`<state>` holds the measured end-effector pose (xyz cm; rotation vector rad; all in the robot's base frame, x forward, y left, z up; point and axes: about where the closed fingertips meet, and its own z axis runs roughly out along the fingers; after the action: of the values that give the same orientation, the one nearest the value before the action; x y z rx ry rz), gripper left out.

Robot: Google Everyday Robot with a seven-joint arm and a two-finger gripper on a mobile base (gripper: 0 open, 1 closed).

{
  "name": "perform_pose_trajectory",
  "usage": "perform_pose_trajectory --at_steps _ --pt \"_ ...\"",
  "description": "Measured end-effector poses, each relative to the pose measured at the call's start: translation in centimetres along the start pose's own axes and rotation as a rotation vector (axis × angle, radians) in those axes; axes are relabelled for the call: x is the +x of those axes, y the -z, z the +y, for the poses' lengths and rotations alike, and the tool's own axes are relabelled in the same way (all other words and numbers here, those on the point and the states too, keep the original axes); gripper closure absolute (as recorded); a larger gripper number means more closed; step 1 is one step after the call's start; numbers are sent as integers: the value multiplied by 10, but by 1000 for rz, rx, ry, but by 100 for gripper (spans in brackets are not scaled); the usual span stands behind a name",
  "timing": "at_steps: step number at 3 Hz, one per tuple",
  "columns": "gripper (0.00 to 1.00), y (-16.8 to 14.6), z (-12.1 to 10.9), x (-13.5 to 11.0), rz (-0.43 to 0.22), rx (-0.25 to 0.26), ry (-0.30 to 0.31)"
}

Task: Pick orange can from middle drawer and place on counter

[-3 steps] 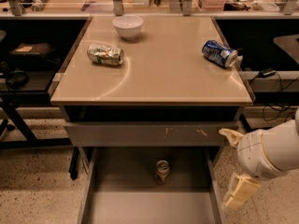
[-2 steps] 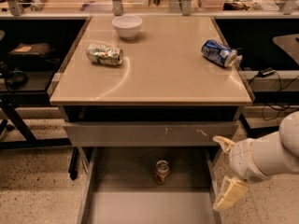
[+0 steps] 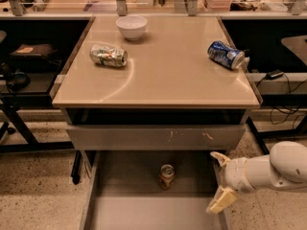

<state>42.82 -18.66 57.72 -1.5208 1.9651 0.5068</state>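
Orange can (image 3: 167,177) stands upright, silver top up, in shallow grey metal drawer (image 3: 125,190); my white gripper (image 3: 220,180) is spread wide at its right wall.

White arm (image 3: 283,169) in from the right; pincer (image 3: 219,180) low, fingers wide apart, tips leftward

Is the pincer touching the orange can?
Apart. The camera view shows bare drawer floor between the orange can and the pincer at the right wall.
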Motion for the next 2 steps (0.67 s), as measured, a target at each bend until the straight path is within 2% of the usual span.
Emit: perform_pose_trajectory --at_steps 1,2 --pt "0 1 0 -1 1 1 2" --pt "0 -22 1 10 -33 -32 -25"
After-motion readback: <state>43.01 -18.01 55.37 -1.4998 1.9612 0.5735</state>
